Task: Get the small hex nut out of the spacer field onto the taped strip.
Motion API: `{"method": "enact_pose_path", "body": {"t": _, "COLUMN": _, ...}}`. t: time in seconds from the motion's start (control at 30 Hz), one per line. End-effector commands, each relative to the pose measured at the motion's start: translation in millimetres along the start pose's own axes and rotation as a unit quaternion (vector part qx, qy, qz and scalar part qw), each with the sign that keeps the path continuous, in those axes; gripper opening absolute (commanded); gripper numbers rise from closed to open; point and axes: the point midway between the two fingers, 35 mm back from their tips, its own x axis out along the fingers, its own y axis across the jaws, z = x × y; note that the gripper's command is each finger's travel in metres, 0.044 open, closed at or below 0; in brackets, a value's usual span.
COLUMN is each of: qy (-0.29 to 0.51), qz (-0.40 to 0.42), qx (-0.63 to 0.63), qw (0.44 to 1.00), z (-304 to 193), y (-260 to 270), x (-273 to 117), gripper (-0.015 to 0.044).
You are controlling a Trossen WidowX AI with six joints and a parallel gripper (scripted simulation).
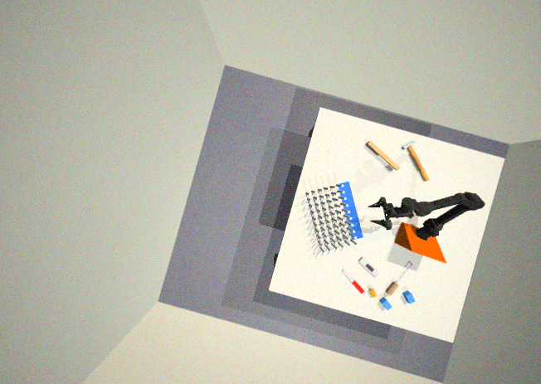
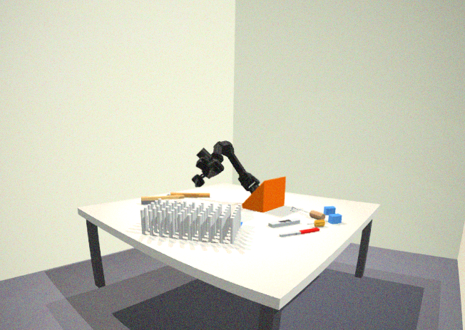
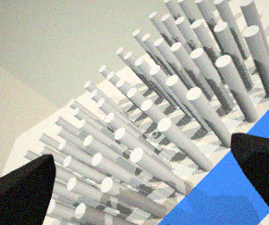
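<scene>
Now, gripper (image 1: pixel 370 214) (image 2: pixel 200 167) (image 3: pixel 144 152): its two fingers are wide apart, with nothing between them; it is above the table (image 1: pixel 437 309) (image 2: pixel 262 266), on the blue strip side of the spacers.
Arm (image 1: pixel 441 202) (image 2: pixel 237 165): it is bent, and reaches out from the orange wedge (image 1: pixel 426 244) (image 2: pixel 274 194).
Spacers (image 1: pixel 324 211) (image 2: pixel 190 227) (image 3: pixel 183 144): they stand upright in many close rows.
Hex nut: a small grey shape (image 3: pixel 156 133) among the spacers seems to be it, but it is too small to tell surely.
Blue strip (image 1: pixel 354 217) (image 2: pixel 241 224) (image 3: pixel 229 184): it lies along one edge of the spacers.
Hook tool (image 1: pixel 392 289) (image 2: pixel 317 214): it is lying on the table, near two blue blocks (image 1: pixel 408 297) (image 2: pixel 334 218).
Hammer (image 1: pixel 418 162) (image 2: pixel 190 194): it lies at the other side, near another wooden-handled tool (image 1: pixel 383 155) (image 2: pixel 161 198).
</scene>
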Motion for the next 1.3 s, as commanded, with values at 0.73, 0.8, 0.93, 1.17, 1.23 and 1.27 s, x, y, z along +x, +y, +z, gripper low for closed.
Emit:
{"method": "enact_pose_path", "body": {"t": 0.73, "qy": 0.03, "qz": -0.021, "qx": -0.079, "qw": 0.996, "z": -30, "y": -10, "x": 13, "gripper": 0.044}}
{"method": "enact_pose_path", "body": {"t": 0.8, "qy": 0.03, "qz": -0.021, "qx": -0.079, "qw": 0.996, "z": -30, "y": -10, "x": 13, "gripper": 0.044}}
{"method": "enact_pose_path", "body": {"t": 0.93, "qy": 0.03, "qz": -0.021, "qx": -0.079, "qw": 0.996, "z": -30, "y": -10, "x": 13, "gripper": 0.044}}
{"method": "enact_pose_path", "body": {"t": 1.17, "qy": 0.03, "qz": -0.021, "qx": -0.079, "qw": 0.996, "z": -30, "y": -10, "x": 13, "gripper": 0.044}}
{"method": "enact_pose_path", "body": {"t": 1.23, "qy": 0.032, "qz": -0.018, "qx": -0.087, "qw": 0.996, "z": -30, "y": -7, "x": 14, "gripper": 0.044}}
{"method": "enact_pose_path", "body": {"t": 1.27, "qy": 0.041, "qz": -0.008, "qx": -0.11, "qw": 0.993, "z": -33, "y": 1, "x": 17, "gripper": 0.044}}
